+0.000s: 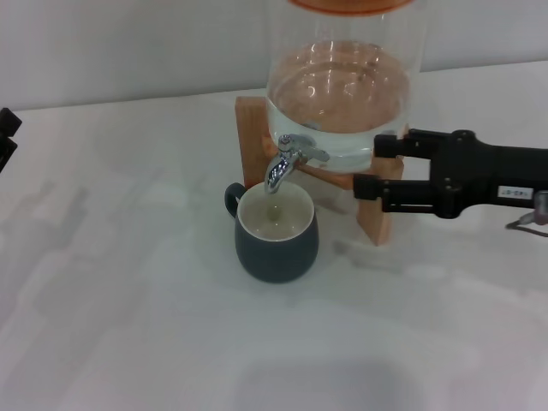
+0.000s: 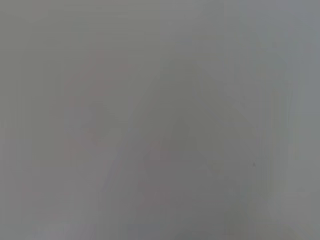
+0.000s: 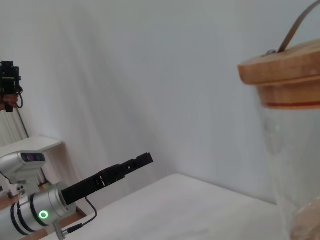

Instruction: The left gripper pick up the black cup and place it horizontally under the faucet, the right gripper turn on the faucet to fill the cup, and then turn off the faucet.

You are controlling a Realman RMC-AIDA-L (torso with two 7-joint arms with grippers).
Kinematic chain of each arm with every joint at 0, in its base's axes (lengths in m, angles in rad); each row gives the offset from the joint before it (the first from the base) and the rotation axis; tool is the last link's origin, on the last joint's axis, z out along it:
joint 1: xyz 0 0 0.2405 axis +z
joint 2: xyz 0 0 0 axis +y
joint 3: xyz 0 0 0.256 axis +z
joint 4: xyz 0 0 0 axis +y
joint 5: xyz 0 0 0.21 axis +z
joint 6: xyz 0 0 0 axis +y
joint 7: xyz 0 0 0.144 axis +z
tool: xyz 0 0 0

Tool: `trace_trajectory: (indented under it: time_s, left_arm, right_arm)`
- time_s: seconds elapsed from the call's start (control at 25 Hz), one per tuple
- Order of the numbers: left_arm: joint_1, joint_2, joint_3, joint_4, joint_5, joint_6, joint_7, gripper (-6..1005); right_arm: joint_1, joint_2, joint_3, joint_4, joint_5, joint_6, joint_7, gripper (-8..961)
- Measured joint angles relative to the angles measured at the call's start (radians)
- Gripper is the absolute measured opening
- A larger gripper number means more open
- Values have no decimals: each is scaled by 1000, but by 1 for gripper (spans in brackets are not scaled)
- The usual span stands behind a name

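Observation:
The black cup stands upright on the white table, with its cream inside facing up and its handle toward the back left. The faucet points its chrome spout down right over the cup's mouth. My right gripper hovers just right of the faucet at the jar's base, open, with nothing held between its fingers. Only the tips of my left gripper show at the far left edge, apart and far from the cup. The right wrist view shows the left gripper on its grey arm above the table. The left wrist view shows plain grey only.
A glass jar part full of water rests on a wooden stand behind the cup. Its wooden lid shows in the right wrist view. A pale wall runs behind the table.

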Motion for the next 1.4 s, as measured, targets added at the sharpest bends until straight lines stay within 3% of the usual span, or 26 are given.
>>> trace_trajectory:
  time_s: [0.48,1.08,1.32,1.4]
  left_arm:
    - [5,1,2,23,-9,-20,-5,686]
    - [27,-3,1,18,-61,-75,45,763]
    - [31,-2,0,15,-63,-76,47,893]
    - [32,-2,0,15,-63,-77,49,893]
  right_arm:
    - [13,-1,-109,5,-14,-134,24,808]
    - [22,-1,-128,16,-16,-159,26,807]
    - [32,0,-159,16,-16,-183,28,808]
    - [34,0,-164,16,-13,-185,29,808]
